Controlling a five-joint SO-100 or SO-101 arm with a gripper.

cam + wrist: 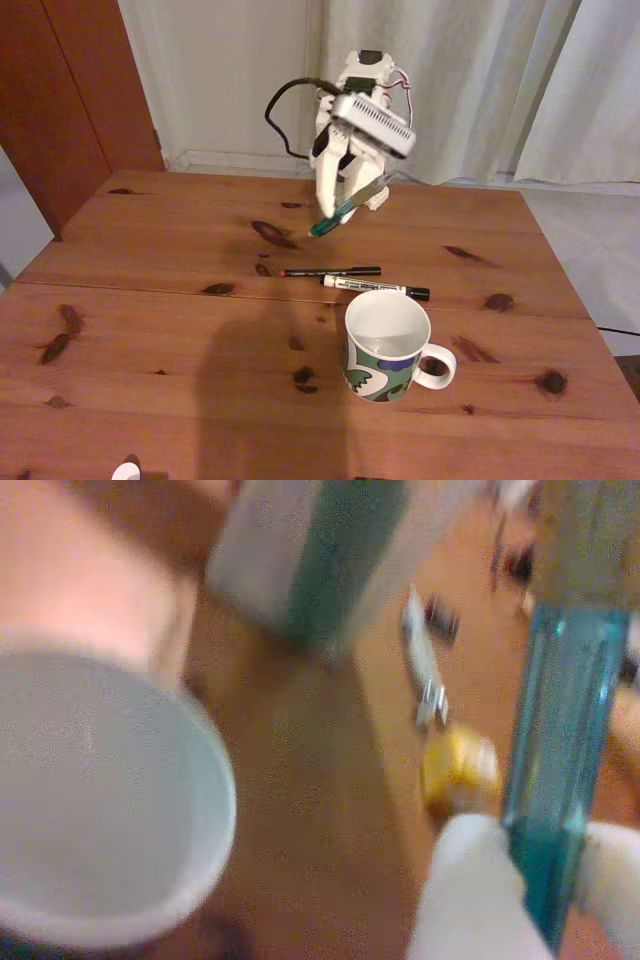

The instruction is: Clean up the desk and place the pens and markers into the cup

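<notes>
Fixed view, looking down across the desk point(150, 330): the white arm stands at the far edge, and its claw point(352, 205) is closed on a teal-green marker point(338, 215), which it holds clear of the wood, slanting down toward the left of the picture. Nearer the camera, two more sticks lie flat and almost parallel, just apart from each other: a thin black pen point(335, 271) with a red tip at its left end, and below it a white-barrelled marker point(375, 288) with a black cap at its right end. The marker carries dark print along the barrel, but it is too small to read. Just in front of that marker stands the cup point(372, 370), upright, white inside, with a green, white and blue pattern outside and its handle turned to the right; nothing can be seen in it.

The wrist view is badly blurred. The cup's white rim point(215, 780) curves in at the left, and a translucent teal-blue barrel point(560, 740) runs upright at the right between two white fingers point(465, 890). No lettering can be made out there.
</notes>
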